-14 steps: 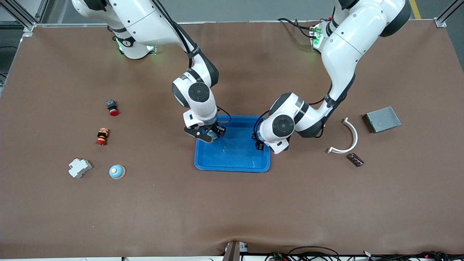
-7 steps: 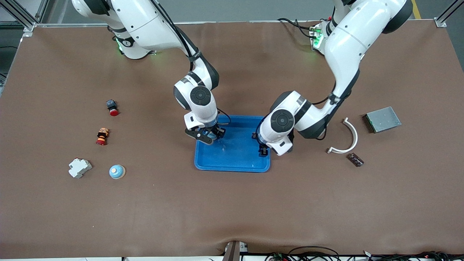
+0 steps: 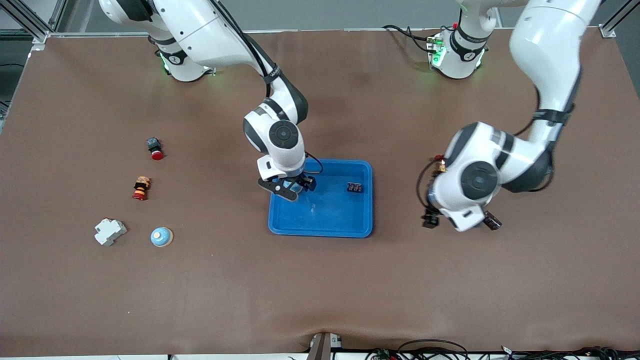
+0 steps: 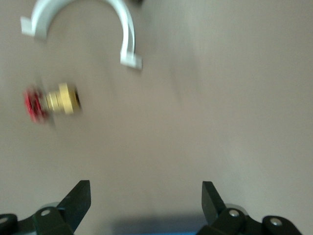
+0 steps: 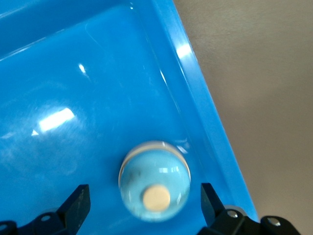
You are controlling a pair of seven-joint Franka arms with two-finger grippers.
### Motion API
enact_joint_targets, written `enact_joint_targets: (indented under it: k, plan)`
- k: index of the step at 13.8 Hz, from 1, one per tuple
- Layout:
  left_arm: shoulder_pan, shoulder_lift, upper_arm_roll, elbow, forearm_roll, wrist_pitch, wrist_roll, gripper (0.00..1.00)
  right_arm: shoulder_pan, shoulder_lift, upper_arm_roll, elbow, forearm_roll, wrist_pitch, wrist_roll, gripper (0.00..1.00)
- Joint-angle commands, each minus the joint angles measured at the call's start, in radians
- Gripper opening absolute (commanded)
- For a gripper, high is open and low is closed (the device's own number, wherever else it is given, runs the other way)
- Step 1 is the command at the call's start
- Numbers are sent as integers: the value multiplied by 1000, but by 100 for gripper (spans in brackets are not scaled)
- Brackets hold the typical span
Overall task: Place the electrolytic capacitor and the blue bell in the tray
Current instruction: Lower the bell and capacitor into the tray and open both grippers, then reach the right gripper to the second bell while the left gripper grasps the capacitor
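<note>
The blue tray [image 3: 320, 227] lies mid-table. A light blue bell [image 5: 154, 188] with a tan button sits upright in it, close to the rim [image 5: 205, 107]. My right gripper [image 5: 145, 188] [image 3: 294, 187] hovers over that bell, open, with a gap between each finger and the bell. A seven-segment display [image 3: 354, 187], a small dark part, lies in the tray near the rim toward the left arm's end. My left gripper [image 4: 146, 188] [image 3: 430, 218] is open and holds nothing, over bare table between the tray and a small brown part [image 3: 493, 220].
A second blue bell [image 3: 161, 236], a white block [image 3: 110, 231] and two red-tipped buttons [image 3: 155, 148] [image 3: 141, 188] lie toward the right arm's end. A white curved bracket [image 4: 83, 24] and a brass fitting with a red end [image 4: 51, 100] lie by the left gripper.
The left gripper let go of the dark part in the tray and swung off toward the left arm's end. The right gripper opened and released the bell at the tray's corner.
</note>
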Motion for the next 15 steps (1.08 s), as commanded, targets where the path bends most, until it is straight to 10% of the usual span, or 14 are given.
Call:
enact_joint_targets:
  k: [1, 8, 10, 15]
  plan:
    - [121, 3, -4, -40, 100, -11, 261, 100, 5, 4, -4, 106, 3, -133, 1, 100]
    - [248, 143, 5, -40, 213, 159, 414, 92, -276, -59, -15, 124, -4, -167, -583, 100]
    - [245, 161, 20, -45, 226, 187, 422, 72, -345, -70, -17, 132, -12, -163, -706, 100]
    - [252, 181, 20, -70, 303, 196, 417, 59, -517, -72, -15, 108, -9, -114, -971, 100]
